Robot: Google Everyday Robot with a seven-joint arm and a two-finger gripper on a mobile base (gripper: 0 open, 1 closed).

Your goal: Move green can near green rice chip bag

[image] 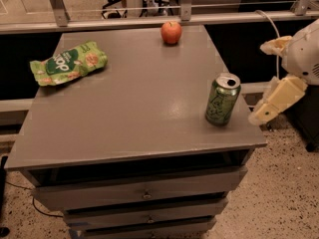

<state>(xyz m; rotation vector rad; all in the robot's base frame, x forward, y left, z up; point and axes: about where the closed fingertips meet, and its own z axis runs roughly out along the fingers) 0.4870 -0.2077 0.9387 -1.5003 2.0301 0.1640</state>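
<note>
The gripper's point(259, 82) two pale fingers point(277, 100) stand spread apart, one above the other, with nothing between them. It hangs off the table's right edge, just beside the front right corner (past the edge, not over the top). The lower finger's tip is near the can point(223, 99) but does not touch it.

The can stands upright on the table point(139, 108) near the front right corner, its silver top showing. The bag point(68, 63) lies flat at the back left, well apart from the can, nearly the whole tabletop between them. An apple point(171, 32) sits at the back edge, right of the middle, apart from both.

Under the grey top are drawers point(144, 193) with small knobs. A white cable point(269, 24) arcs above the gripper. Behind the table runs a metal rail point(99, 23); below lies a speckled floor point(284, 193).
</note>
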